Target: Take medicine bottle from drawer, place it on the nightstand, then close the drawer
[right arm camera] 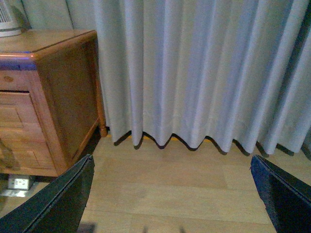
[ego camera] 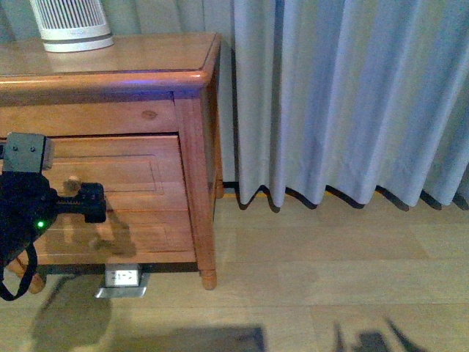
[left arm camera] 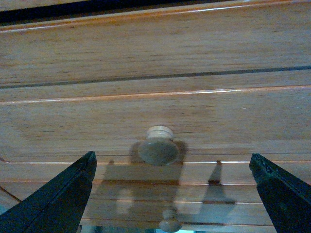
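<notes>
The nightstand [ego camera: 146, 62] stands at the left. Its top drawer [left arm camera: 73, 121] looks shut, with the middle drawer's round knob [left arm camera: 158, 148] in the middle of the left wrist view. My left gripper [left arm camera: 171, 156] is open and empty, level with that knob; its fingers [left arm camera: 68, 194] stand wide on either side and do not touch it. In the front view the left gripper [ego camera: 94, 203] hangs just before the drawer fronts. The medicine bottle is hidden. My right gripper [right arm camera: 171, 160] is open and empty above the floor, facing the curtain, right of the nightstand [right arm camera: 63, 97].
A white ribbed appliance [ego camera: 72, 26] stands on the nightstand's top at the back left. The bottom drawer's knob [left arm camera: 170, 223] shows below. A pale curtain [ego camera: 344, 95] hangs to the right. A floor socket [ego camera: 122, 277] sits under the nightstand on the wooden floor [ego camera: 330, 279].
</notes>
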Robot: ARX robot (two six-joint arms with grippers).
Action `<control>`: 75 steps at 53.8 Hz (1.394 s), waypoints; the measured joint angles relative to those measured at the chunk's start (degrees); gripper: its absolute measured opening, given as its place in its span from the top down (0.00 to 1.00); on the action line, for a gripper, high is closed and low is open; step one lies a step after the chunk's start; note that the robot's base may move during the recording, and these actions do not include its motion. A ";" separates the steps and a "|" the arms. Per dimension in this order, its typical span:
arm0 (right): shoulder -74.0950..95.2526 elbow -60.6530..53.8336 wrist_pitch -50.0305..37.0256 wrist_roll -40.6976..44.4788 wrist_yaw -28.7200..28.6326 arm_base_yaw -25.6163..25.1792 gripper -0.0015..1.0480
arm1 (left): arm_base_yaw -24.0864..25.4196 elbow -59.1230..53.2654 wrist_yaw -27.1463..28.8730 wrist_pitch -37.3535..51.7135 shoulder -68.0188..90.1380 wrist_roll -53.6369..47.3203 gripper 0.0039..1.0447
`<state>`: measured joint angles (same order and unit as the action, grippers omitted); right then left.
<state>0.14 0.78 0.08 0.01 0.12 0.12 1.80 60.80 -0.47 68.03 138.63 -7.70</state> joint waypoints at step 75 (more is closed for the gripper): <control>0.00 0.00 0.00 0.00 0.00 0.00 0.07 | 0.76 6.91 0.11 -5.75 2.84 1.81 0.76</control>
<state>0.14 0.78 0.08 0.01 0.12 0.12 2.57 67.70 -0.36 62.28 141.47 -5.89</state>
